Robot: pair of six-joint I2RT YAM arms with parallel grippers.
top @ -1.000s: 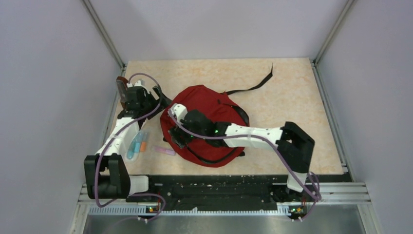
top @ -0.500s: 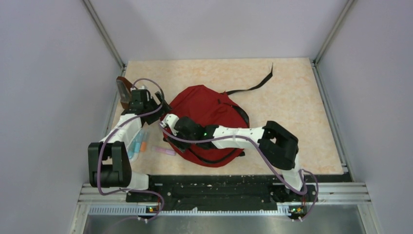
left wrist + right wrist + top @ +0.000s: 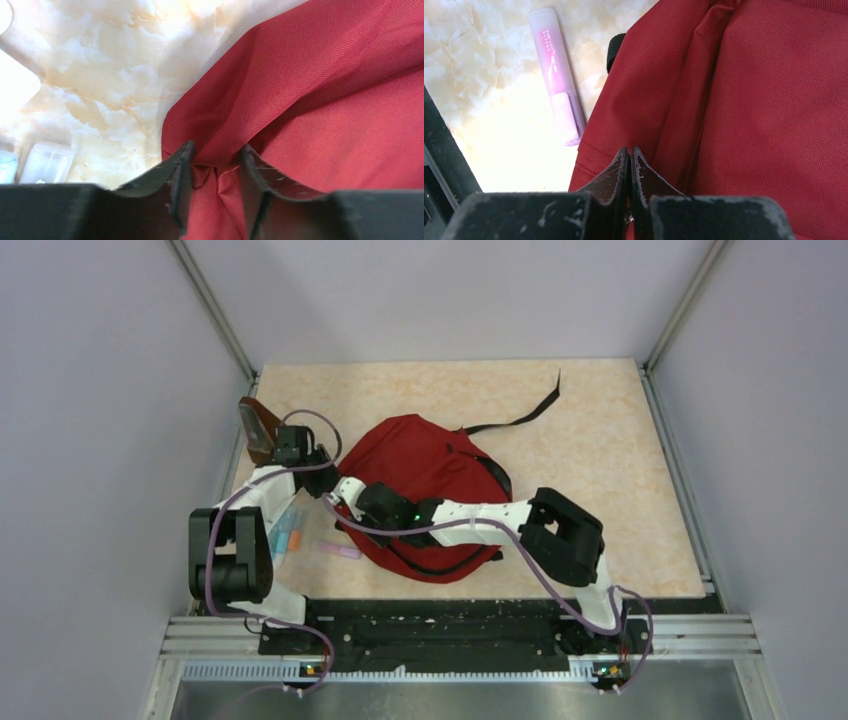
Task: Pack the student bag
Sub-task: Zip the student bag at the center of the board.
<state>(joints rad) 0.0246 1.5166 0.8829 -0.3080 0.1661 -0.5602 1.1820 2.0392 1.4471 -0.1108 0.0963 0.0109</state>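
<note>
The dark-red student bag lies flat in the middle of the table, black straps on its near side. My left gripper is at the bag's left edge, closing on a bunched fold of the red fabric. My right gripper lies over the bag's near-left edge with its jaws pressed together. A small metal glint shows low between them; whether it is pinched I cannot tell. The bag's cloth fills the right part of the right wrist view.
A pale purple highlighter lies on the table just left of the bag. A clear case of pens sits under the left arm. A brown pouch stands at the far left edge. A black strap trails toward the back.
The left gripper came down at the bag's edge and is closing on its fabric. The right gripper came down at the bag's near-left edge and shut.
</note>
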